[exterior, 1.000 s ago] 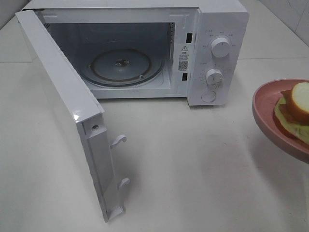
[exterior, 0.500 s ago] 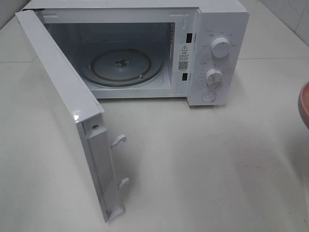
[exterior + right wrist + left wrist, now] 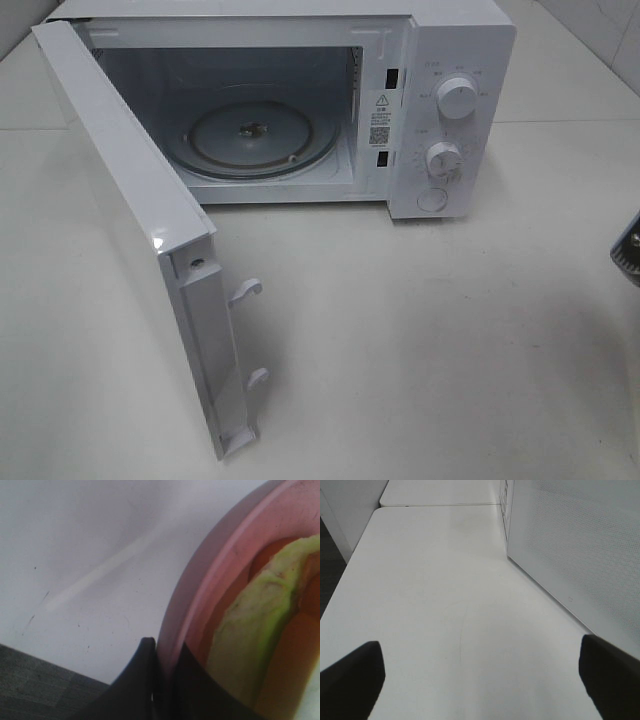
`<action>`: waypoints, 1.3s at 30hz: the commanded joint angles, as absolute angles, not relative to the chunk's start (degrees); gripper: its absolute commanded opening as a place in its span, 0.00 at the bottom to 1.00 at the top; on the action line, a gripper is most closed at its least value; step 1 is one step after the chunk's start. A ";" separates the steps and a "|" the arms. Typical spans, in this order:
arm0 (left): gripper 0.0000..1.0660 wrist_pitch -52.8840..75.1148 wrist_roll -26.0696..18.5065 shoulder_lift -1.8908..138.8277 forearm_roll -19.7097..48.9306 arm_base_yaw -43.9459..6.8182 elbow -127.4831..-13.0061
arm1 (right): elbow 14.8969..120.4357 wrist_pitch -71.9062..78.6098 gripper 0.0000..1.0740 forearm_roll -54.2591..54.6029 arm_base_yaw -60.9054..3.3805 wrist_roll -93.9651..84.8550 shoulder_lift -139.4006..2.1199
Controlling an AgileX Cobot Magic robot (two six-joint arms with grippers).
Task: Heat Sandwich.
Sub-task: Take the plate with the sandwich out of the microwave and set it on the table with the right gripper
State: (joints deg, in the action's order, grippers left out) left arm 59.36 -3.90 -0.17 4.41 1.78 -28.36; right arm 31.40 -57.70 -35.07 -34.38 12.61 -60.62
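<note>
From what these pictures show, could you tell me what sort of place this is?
Probably a kitchen-style test bench: a white microwave stands open on a plain white table, and a pink plate carries a sandwich.

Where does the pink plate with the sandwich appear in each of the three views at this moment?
Exterior high: the pink plate is not in this picture.
Left wrist: not in it; only the table and the microwave beside it show.
Right wrist: the pink plate fills the right side, its rim pinched between the right jaws, with the sandwich on it.
Shared landmark: the white table, seen in all three views.
</note>
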 commanded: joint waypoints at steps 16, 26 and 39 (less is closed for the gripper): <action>0.95 58.96 -3.67 -1.43 4.64 2.01 -28.25 | 40.28 -53.92 0.00 -40.57 -28.30 24.87 -79.64; 0.95 58.96 -3.67 -1.43 4.64 2.01 -28.25 | 41.02 -46.58 0.00 -42.69 -20.05 28.76 -84.91; 0.95 58.96 -3.67 -1.43 4.64 2.01 -28.25 | 41.02 -41.14 0.00 -49.16 -15.01 35.41 -93.68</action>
